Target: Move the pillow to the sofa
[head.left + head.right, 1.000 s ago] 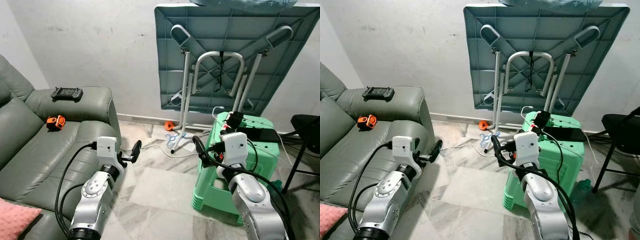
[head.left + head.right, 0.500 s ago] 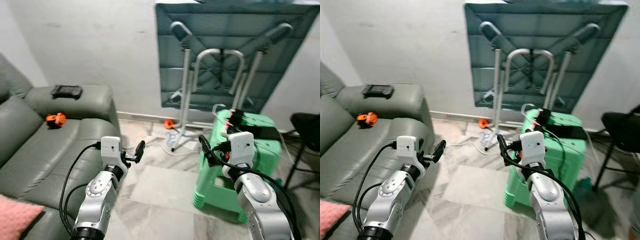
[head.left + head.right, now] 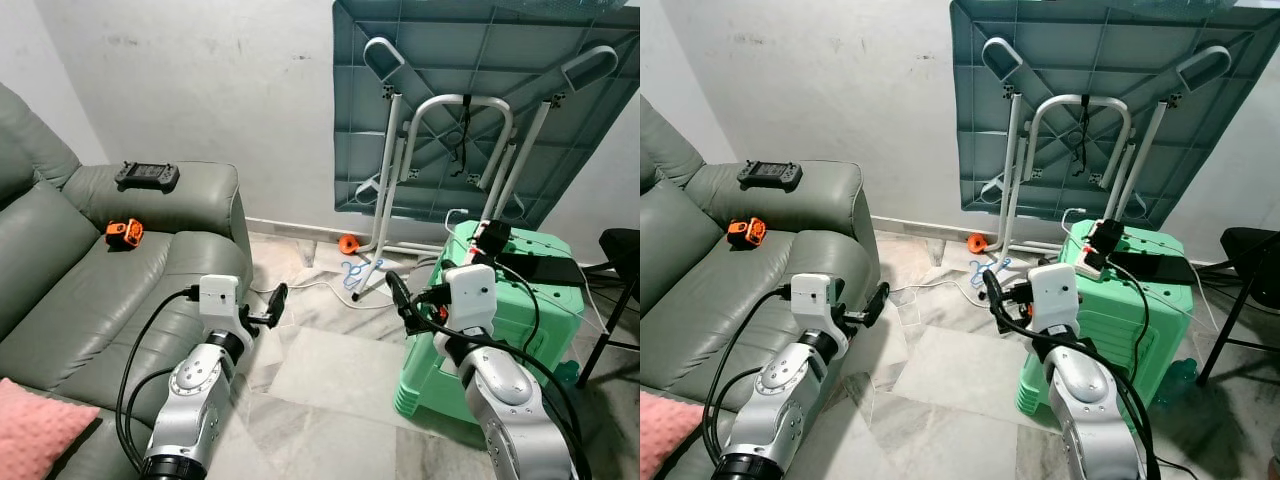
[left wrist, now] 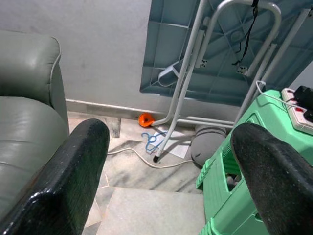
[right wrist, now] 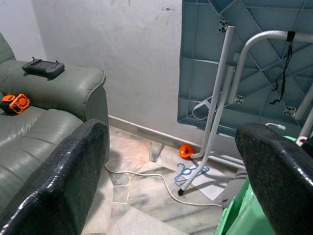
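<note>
The pink pillow (image 3: 33,437) lies at the near end of the grey-green sofa (image 3: 90,300), on the seat cushion at my lower left. My left gripper (image 3: 272,308) hangs open over the floor beside the sofa's front edge, well away from the pillow, with nothing between its fingers (image 4: 73,166). My right gripper (image 3: 402,303) is open and bare too, held in front of the green stool (image 3: 500,340). In the right wrist view its fingers (image 5: 63,171) frame the marble floor and the table leg.
A folded teal table (image 3: 480,100) leans on the wall. A black controller (image 3: 147,175) rests on the sofa arm and an orange gadget (image 3: 123,232) on the seat. A white cable (image 3: 310,290) and blue hanger (image 3: 356,270) lie on the marble floor. A black chair (image 3: 620,255) stands far right.
The camera has swung a little to the left, so the whole scene sits further right and more of the pillow shows. Both arms keep the same pose.
</note>
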`<state>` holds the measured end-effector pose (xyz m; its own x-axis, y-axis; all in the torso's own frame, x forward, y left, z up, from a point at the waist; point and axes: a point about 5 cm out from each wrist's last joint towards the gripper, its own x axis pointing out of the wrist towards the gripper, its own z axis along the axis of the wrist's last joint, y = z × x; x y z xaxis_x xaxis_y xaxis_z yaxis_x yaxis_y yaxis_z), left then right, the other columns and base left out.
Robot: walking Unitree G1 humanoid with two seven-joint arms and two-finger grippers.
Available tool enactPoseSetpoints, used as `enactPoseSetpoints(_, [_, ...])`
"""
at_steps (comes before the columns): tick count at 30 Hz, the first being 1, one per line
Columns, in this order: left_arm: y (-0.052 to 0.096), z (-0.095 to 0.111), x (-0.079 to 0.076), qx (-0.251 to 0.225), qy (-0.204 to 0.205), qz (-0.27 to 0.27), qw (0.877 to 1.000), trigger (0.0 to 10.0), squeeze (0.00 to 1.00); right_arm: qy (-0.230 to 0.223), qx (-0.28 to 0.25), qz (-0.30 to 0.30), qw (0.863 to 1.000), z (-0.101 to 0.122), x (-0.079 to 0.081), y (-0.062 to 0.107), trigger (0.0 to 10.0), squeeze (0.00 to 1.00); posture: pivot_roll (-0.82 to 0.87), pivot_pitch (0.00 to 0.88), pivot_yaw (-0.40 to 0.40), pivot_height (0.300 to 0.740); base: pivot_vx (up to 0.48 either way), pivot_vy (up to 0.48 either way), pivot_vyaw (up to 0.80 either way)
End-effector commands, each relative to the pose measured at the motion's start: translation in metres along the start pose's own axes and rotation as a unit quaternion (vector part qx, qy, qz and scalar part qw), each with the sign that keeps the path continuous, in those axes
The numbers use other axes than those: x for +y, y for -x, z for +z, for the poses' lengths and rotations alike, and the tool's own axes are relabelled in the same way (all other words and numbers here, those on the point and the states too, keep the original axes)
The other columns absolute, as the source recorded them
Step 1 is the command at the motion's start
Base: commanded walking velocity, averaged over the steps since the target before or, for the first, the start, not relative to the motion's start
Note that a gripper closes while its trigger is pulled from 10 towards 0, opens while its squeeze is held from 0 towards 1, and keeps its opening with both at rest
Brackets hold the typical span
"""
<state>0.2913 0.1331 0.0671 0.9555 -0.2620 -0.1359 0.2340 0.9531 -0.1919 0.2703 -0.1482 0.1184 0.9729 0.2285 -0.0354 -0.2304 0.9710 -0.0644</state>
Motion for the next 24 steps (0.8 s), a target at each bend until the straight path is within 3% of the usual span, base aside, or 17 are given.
enactPoseSetpoints(1, [-0.0001, 0.0035, 0.0016, -0.007, -0.007, -0.003, 1.000, 10.0, 0.00, 0.000, -0.005, 0.002, 1.000, 0.0023, 0.0003, -0.0016, 10.0, 0.00, -0.19, 0.000, 0.051, 0.740, 0.000, 0.000, 0.00])
enactPoseSetpoints(8, [0.0011, 0.0058, -0.0057, -0.019, -0.007, -0.042, 0.999, 10.0, 0.00, 0.000, -0.005, 0.002, 1.000, 0.0026, 0.0002, -0.0019, 10.0, 0.00, -0.19, 0.000, 0.053, 0.740, 0.035, 0.000, 0.00])
enactPoseSetpoints(24, [0.0023, 0.0057, -0.0072, -0.021, -0.004, -0.057, 0.998, 10.0, 0.00, 0.000, -0.004, 0.000, 1.000, 0.0019, 0.0002, -0.0014, 10.0, 0.00, -0.19, 0.000, 0.056, 0.740, 0.384, 0.000, 0.00])
